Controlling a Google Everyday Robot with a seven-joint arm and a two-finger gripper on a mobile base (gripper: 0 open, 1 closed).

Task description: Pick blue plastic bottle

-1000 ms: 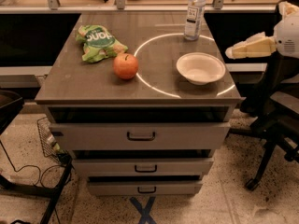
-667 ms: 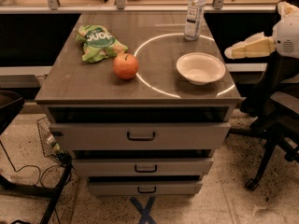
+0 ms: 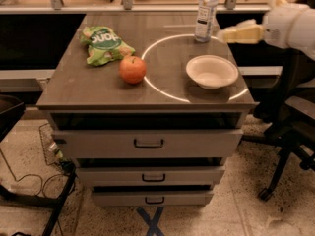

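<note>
Speckled floor with a blue tape cross [image 3: 153,221] lies under a grey table [image 3: 98,90] with three drawers [image 3: 147,142] in its front and a white ring [image 3: 162,92] marked on its top. At the right edge, the gripper [image 3: 227,34] reaches in sideways from a white arm [image 3: 290,23], hanging level over the table's far right corner. It holds nothing, and it is fully open. The bottle [image 3: 205,11] stands upright just beyond the gripper's tip, at the far edge of the ring, close to it but apparently not touching. A white bowl [image 3: 212,71] sits below and nearer the camera than the gripper. An apple [image 3: 133,69] and a green snack bag [image 3: 104,44] lie well off across the table. A dark chair [image 3: 288,146] stands beneath the arm.
</note>
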